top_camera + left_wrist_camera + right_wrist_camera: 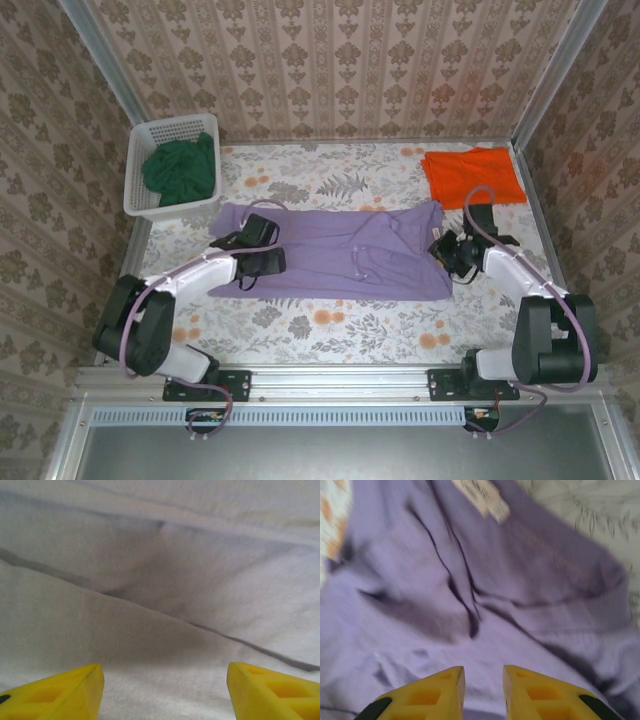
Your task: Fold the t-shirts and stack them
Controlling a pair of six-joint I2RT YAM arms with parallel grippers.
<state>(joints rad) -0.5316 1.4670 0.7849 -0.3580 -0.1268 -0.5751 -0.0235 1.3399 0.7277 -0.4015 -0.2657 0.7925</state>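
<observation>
The lilac-purple t-shirt (345, 255) lies spread across the middle of the table, creased down its centre. My left gripper (266, 258) rests low over its left part. Its yellow fingers (65, 695) stand wide apart, open, with pale cloth (165, 605) under them. My right gripper (443, 250) is at the shirt's right edge. Its jaws (483, 695) are open by a narrow gap above wrinkled purple cloth (470, 580), and a white label (482, 500) lies further off. The orange t-shirt (472, 175) lies folded at the back right. The dark green t-shirt (182, 170) is bunched in the basket.
A white lattice basket (150, 135) stands at the back left corner. Patterned walls close in the table on three sides. The floral tablecloth (330, 325) shows bare in front of the purple shirt and between it and the back wall.
</observation>
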